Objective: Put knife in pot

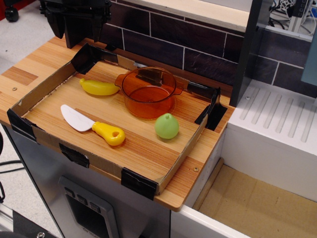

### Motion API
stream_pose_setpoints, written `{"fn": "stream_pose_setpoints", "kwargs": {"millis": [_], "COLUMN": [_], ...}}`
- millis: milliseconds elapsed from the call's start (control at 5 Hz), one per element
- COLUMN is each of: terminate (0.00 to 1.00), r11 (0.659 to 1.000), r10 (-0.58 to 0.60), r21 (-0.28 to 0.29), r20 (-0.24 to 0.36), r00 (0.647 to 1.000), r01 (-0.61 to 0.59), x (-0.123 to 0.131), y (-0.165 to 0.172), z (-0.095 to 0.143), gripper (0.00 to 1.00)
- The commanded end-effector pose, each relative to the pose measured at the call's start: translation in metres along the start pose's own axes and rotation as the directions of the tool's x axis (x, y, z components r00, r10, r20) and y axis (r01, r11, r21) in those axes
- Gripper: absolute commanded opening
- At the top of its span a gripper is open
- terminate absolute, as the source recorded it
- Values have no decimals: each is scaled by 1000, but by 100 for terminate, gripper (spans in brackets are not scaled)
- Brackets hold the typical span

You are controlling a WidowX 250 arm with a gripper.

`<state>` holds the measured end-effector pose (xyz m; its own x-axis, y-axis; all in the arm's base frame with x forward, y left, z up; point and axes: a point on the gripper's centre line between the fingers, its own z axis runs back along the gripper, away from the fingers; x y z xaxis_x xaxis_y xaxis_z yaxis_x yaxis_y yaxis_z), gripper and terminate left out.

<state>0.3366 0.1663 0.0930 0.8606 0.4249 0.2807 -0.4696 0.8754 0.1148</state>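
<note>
No step begun: knife (91,125) lies on worktop (143,148) apart from pot (148,91); fingers are open and empty; grasping the handle is judged next.

A wooden surface (44,62) edged with a low cardboard border (47,84) taped black at the corners stands before a dark brick-pattern wall (198,49). To one side sit a white ribbed drainboard (282,114) and a cardboard-lined sink (252,203).
</note>
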Motion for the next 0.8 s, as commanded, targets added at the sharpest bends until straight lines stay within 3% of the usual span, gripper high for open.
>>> {"fn": "stream_pose_setpoints", "kwargs": {"millis": [0, 200, 400, 600], "terminate": [0, 0, 0, 0], "r11": [1000, 990, 961, 914], "r10": [0, 144, 269, 390], "r21": [0, -11, -47, -66], "r20": [0, 23, -58, -131], "r00": [1000, 989, 961, 911], "r01": [0, -144, -272, -401], "x": [0, -12, -24, -42], "y": [0, -8, -16, -24], "z": [0, 16, 33, 48], "gripper": [100, 100, 100, 100]}}
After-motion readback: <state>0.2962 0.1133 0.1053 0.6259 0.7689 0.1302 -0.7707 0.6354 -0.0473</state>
